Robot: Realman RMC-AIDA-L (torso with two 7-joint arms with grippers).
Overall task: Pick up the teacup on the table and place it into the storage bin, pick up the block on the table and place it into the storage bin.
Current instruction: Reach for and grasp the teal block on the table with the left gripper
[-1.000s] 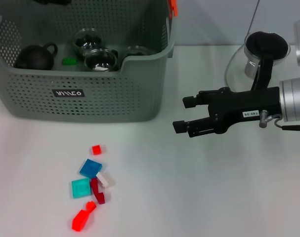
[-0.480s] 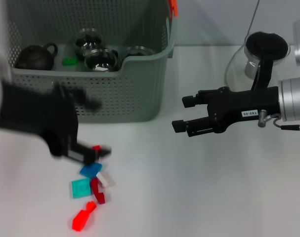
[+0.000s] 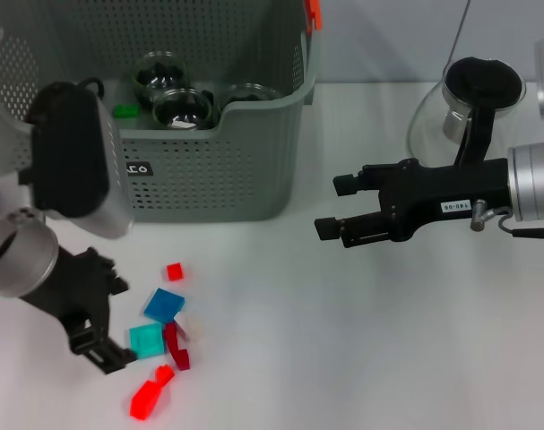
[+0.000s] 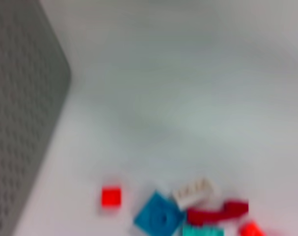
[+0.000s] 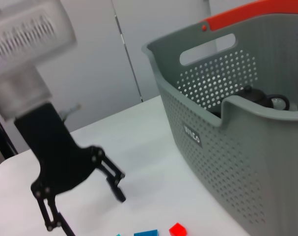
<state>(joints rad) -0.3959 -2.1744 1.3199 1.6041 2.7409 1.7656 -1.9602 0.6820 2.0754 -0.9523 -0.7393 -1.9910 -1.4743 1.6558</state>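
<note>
With my left pincer (image 3: pixel 97 336) hanging spread just beside the teal block (image 3: pixel 147 340) in the scatter of blocks on the desk (image 3: pixel 343 358), I judge it is lined up for a pick. Behind stands the storage bin (image 3: pixel 209 179), glass teacups (image 3: pixel 182 107) already inside. My right pincer (image 3: pixel 330 208) waits apart, empty, fingers parted.

I'm seeing red, blue, teal and white blocks (image 3: pixel 164 336) showing beside the grey perforated storage bin (image 3: pixel 209 170) carrying an orange clip (image 3: pixel 314 13).
</note>
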